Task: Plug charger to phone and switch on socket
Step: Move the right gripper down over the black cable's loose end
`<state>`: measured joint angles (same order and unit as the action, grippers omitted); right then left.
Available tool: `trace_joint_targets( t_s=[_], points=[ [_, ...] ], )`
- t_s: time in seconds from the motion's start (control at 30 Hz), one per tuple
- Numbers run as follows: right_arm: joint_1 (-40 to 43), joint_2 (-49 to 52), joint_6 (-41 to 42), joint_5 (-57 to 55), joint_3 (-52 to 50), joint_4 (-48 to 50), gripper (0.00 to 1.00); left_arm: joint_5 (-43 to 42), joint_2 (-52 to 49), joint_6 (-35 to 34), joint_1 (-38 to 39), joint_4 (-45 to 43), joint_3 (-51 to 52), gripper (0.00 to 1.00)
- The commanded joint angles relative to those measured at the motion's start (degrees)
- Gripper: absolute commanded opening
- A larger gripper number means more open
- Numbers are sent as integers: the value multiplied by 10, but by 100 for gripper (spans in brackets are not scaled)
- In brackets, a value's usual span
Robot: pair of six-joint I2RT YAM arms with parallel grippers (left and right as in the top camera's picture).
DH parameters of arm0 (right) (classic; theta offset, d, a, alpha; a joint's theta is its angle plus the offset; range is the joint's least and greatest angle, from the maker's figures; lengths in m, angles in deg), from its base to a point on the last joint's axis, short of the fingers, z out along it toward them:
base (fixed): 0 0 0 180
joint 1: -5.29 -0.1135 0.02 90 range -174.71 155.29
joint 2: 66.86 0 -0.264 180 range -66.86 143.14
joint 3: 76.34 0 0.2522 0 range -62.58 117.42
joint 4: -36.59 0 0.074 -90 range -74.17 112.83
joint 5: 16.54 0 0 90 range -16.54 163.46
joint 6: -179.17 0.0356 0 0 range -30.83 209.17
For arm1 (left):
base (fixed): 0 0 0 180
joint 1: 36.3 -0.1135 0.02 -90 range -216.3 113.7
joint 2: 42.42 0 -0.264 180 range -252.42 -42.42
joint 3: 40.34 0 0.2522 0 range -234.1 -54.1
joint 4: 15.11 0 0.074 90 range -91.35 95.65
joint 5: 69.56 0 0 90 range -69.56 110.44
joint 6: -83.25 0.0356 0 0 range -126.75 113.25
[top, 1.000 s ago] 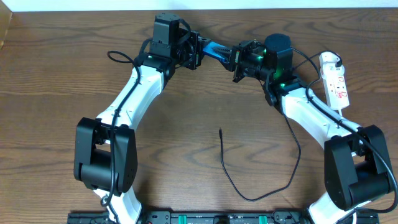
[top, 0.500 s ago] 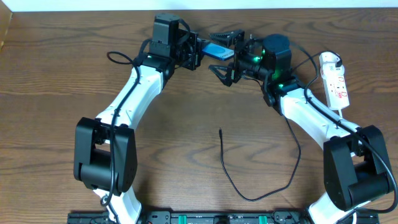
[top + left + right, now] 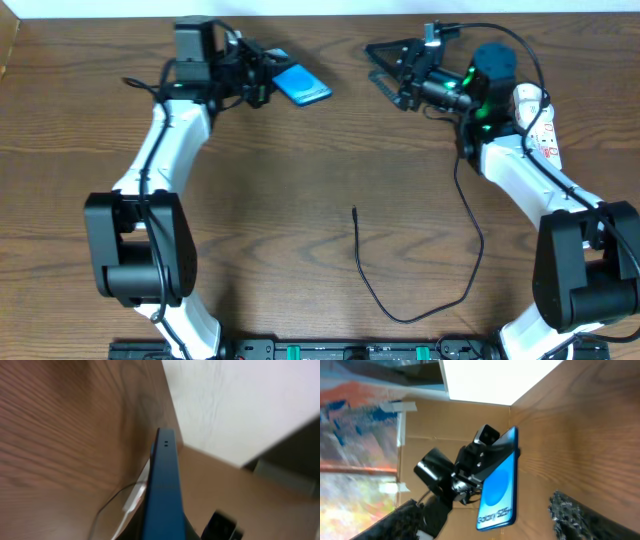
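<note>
The phone (image 3: 303, 86), blue screen up, is held off the table at the back. My left gripper (image 3: 264, 80) is shut on its left end. In the left wrist view only the phone's blue edge (image 3: 165, 490) shows, running out from between the jaws. My right gripper (image 3: 373, 63) hangs open to the right of the phone, apart from it and holding nothing. In the right wrist view the phone (image 3: 499, 487) shows beyond my spread fingers (image 3: 572, 516). The charger (image 3: 362, 270) lies loose mid-table, its plug tip pointing away. The socket (image 3: 548, 140) lies at the far right, partly behind my right arm.
The charger cable loops toward the front edge, then climbs back up beside my right arm (image 3: 520, 180). The table's back edge meets a white wall just behind both grippers. A cardboard panel (image 3: 420, 425) stands at the left end of the table.
My right gripper has opened, let go of the phone and drawn back to the right. My left arm has swung left, carrying the phone with it.
</note>
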<state>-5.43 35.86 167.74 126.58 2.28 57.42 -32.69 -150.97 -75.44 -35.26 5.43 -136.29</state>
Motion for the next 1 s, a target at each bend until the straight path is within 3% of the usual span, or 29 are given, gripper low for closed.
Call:
trace_joint_targets(
  t_s=[0.0, 0.03, 0.1, 0.13, 0.6, 0.8, 0.87, 0.97],
  points=[
    [15, -7, -56, 71, 10, 4, 67, -121, 9, 189, -22, 46, 0, 7],
    [15, -7, -77, 85, 10, 3, 68, -121, 9, 208, -26, 62, 0, 7],
    [14, -7, -97, 109, 10, -12, 94, -120, 9, 251, -32, 97, 0, 7],
    [12, -7, -104, 112, 10, -31, 99, -120, 9, 266, -35, 107, 0, 7],
    [-62, -7, -331, -50, 28, -391, 99, -168, 9, 321, -80, 125, 0, 7],
    [-108, -7, -461, -274, 114, -636, 99, -170, 9, 323, -87, 125, 1, 7],
    [-128, -7, -472, -364, 146, -722, 99, -169, 9, 327, -87, 125, 1, 7],
    [-146, -7, -471, -388, 153, -783, 99, -169, 9, 327, -87, 125, 1, 7]
  ],
)
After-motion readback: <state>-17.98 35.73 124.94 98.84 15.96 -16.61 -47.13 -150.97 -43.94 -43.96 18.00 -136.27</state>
